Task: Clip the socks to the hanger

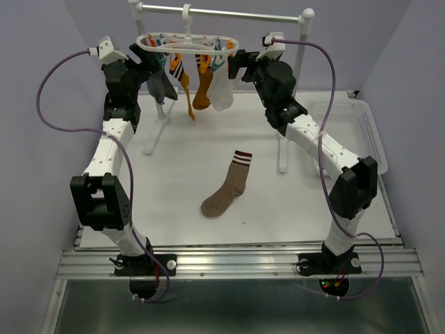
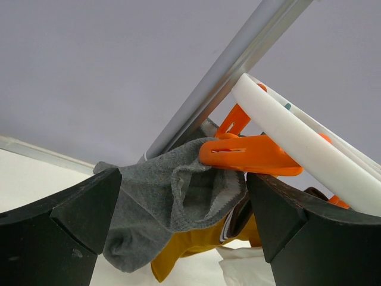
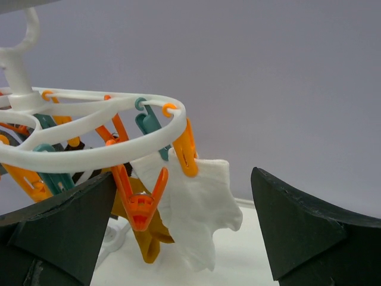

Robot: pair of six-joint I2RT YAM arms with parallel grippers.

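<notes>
Both arms are up at the hanger [image 1: 188,43], which hangs on the rail [image 1: 229,13]. I read the left gripper [image 2: 183,205] as spread wide and holding nothing. The grey sock [image 2: 152,199] hangs between its fingers at an orange clip [image 2: 247,156]. The right gripper [image 3: 181,214] is equally wide and empty, flanking the clipped white sock [image 3: 199,205]. A mustard sock [image 1: 202,94] hangs there too. A brown striped sock [image 1: 227,186] lies loose on the table [image 1: 174,209].

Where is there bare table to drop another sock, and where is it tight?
Bare table left of the brown striped sock, up to the left arm; also between that sock and the right arm, and along the near edge in front of it. Tight at the back: hanger, hung socks, left gripper, right gripper and the stand feet.
</notes>
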